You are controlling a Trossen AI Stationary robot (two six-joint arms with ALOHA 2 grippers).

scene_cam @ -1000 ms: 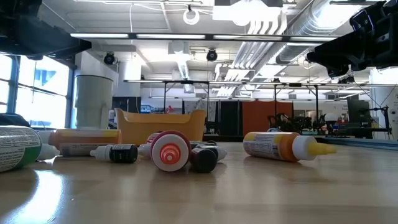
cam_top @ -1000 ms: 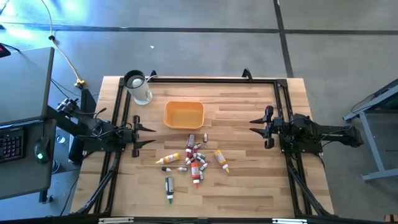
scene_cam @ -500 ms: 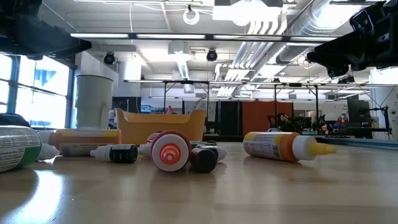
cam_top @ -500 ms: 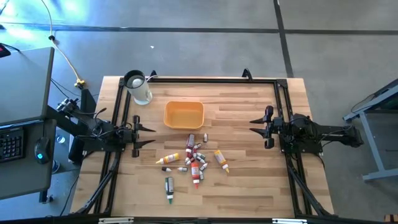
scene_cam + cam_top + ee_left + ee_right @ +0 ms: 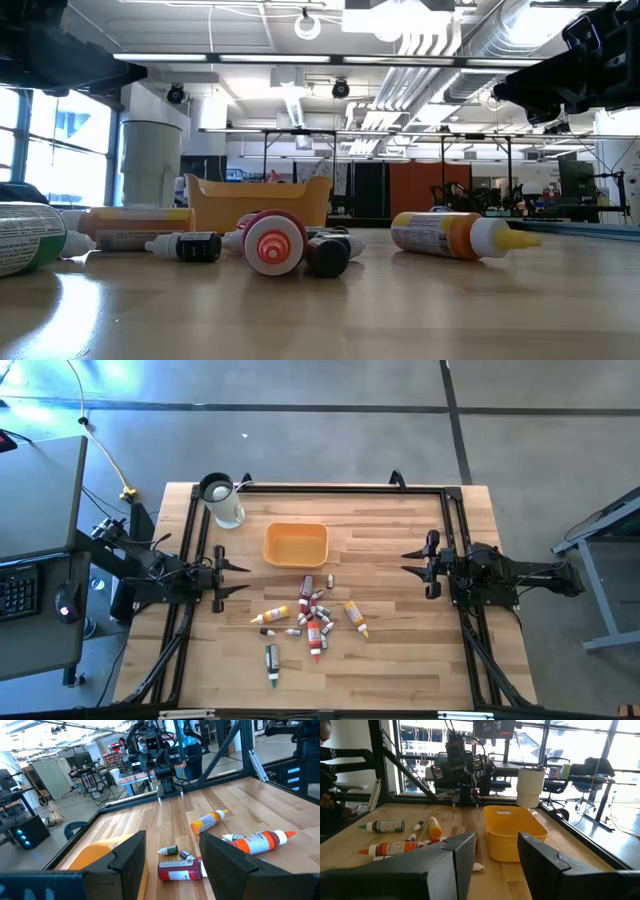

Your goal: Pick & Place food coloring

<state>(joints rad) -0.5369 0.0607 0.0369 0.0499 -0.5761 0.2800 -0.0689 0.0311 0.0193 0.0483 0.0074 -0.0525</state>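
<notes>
1. High view: the food coloring (image 5: pixel 312 619) lies scattered mid-bench, just nearer than the yellow tray (image 5: pixel 296 544); a white jug (image 5: pixel 221 501) stands far left. The left tool (image 5: pixel 240 577) and right tool (image 5: pixel 407 561) wait at opposite edges of the bench (image 5: pixel 400 650), both empty.
2. Low view: bottles lie on their sides before the tray; an orange bottle (image 5: pixel 455 233) rests apart at right.
3. Left wrist view: the jaws stand parted, holding nothing.
4. Right wrist view: the jaws are parted and empty. An outlying bottle seems the best first pick, gripped across its body, since the cluster touches.
</notes>
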